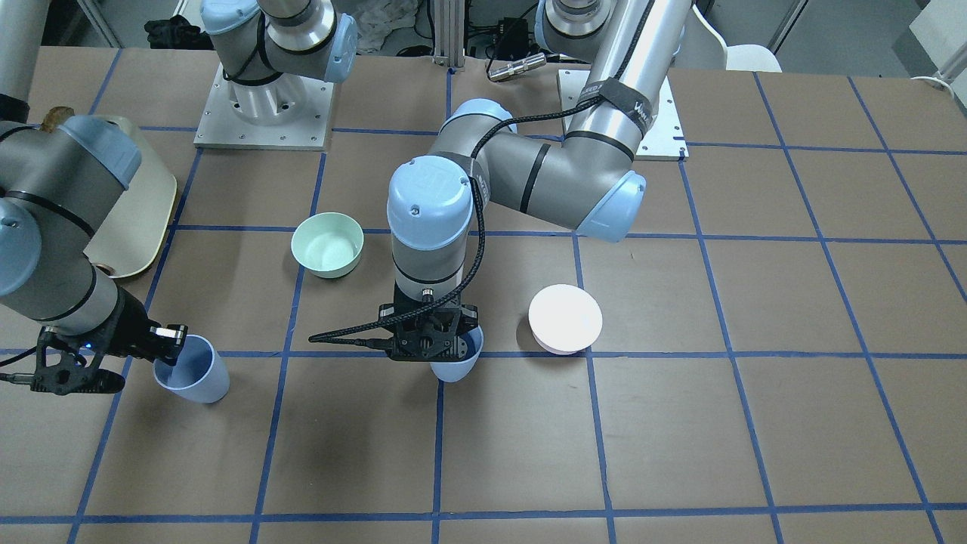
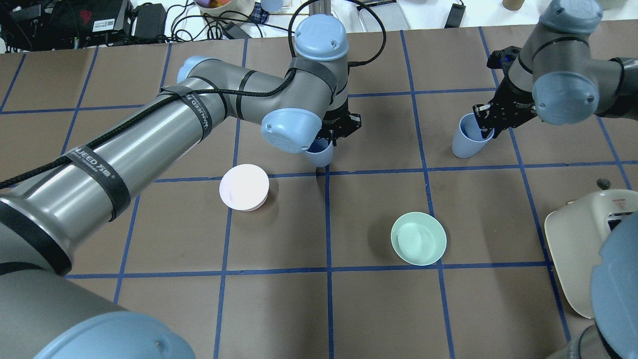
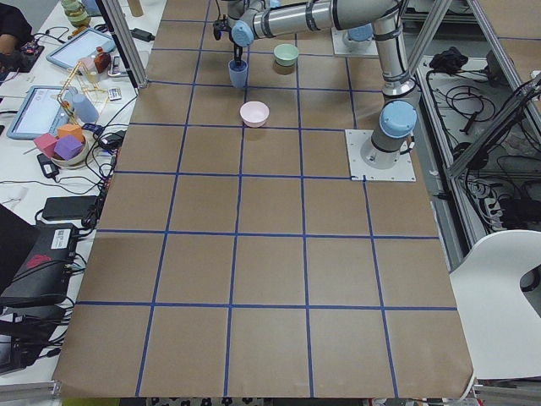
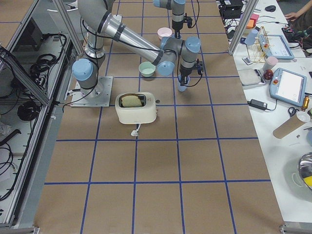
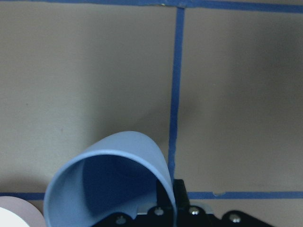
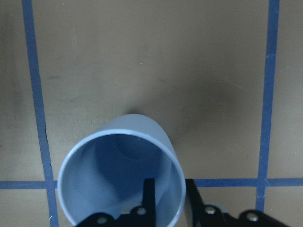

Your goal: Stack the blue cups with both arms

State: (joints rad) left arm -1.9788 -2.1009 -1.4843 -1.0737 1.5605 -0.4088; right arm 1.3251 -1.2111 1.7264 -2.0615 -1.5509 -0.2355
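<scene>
Two pale blue cups are in view. My left gripper is shut on the rim of one blue cup near the table's middle, one finger inside and one outside. It also shows in the overhead view and the left wrist view, where it tilts a little. My right gripper is closing on the rim of the other blue cup, which also shows in the front view and the right wrist view. The cups are about two grid squares apart.
A pale pink bowl sits upright just beside the left cup. A mint-green bowl stands nearer the robot, between the arms. A cream toaster sits near the right arm's base.
</scene>
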